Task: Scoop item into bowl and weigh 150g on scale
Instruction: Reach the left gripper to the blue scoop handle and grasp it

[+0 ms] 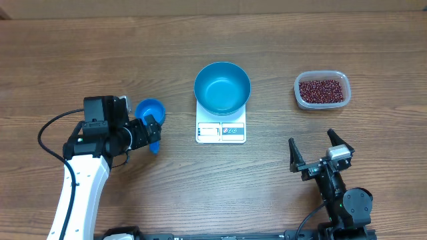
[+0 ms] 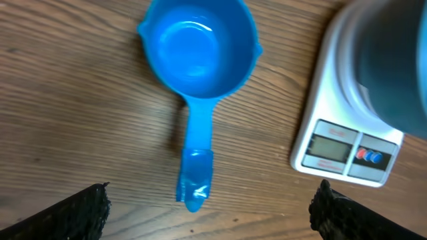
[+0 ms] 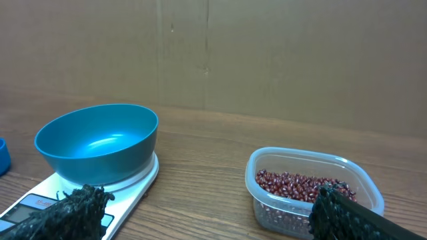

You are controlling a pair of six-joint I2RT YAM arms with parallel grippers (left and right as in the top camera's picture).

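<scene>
1. The right claw (image 1: 312, 142) hovers over the near right of the brown wooden table (image 1: 267, 180), its jaws spread wide and holding nothing.
2. The left claw (image 1: 155, 131) is at the near left, jaws wide apart and empty, above the handle of the small blue plastic scoop (image 1: 149, 109). The handle touches neither finger.
3. The scoop lies empty on the table, cup far and handle near, just left of the small flat white rectangular scale (image 1: 221, 131).
4. The scale sits at the centre, its display edge on the near side.
5. The large round blue bowl (image 1: 222, 87) stands empty on the scale.
6. At the far right, well apart from the bowl, the clear rectangular plastic tub (image 1: 297, 87) holds the small dark red-brown beans (image 1: 322, 91).
</scene>
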